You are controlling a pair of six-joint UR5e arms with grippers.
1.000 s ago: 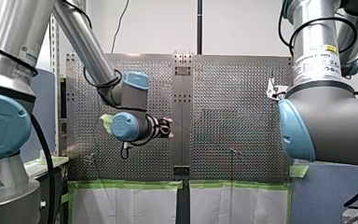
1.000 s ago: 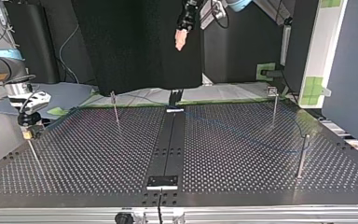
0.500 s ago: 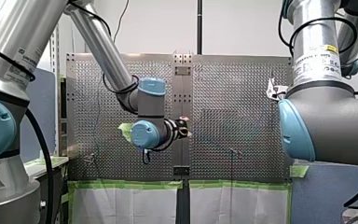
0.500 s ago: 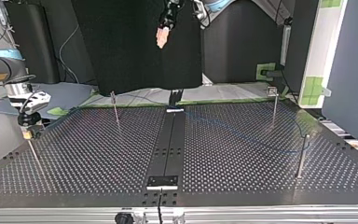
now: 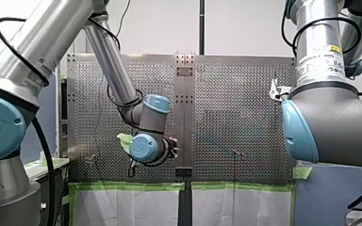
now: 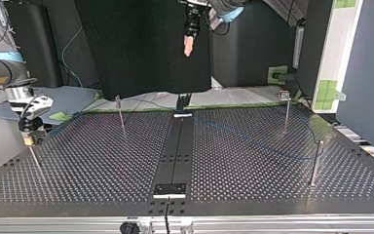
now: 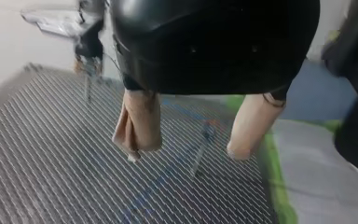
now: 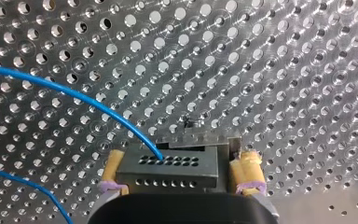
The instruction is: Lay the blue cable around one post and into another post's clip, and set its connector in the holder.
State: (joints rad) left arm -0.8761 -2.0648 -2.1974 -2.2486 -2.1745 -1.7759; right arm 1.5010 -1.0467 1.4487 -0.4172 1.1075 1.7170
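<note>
Left gripper [image 6: 189, 47] shifted; right gripper [image 8: 179, 160] holds connector [image 8: 168, 173]; arm label [image 5: 319, 59] illegible.

My left arm [image 5: 106, 52] is made of silver metal tubes joined by grey housings with round light blue caps [image 5: 140, 148]. A thick black cable [image 5: 52, 188] runs beside its base, and thinner black cables loop around its joints. My right arm [image 5: 344, 122] has the same silver, grey and light blue finish. Its tube carries a white printed label [image 5: 321, 60] with a small yellow mark, crossed by a black cable.

My left gripper [image 7: 186, 150] has a rounded glossy black body and two fingers wrapped in beige pads [image 7: 139, 122]. My right gripper [image 8: 180, 173] has a black body and yellow pads [image 8: 247, 169] bound with purple bands.
</note>
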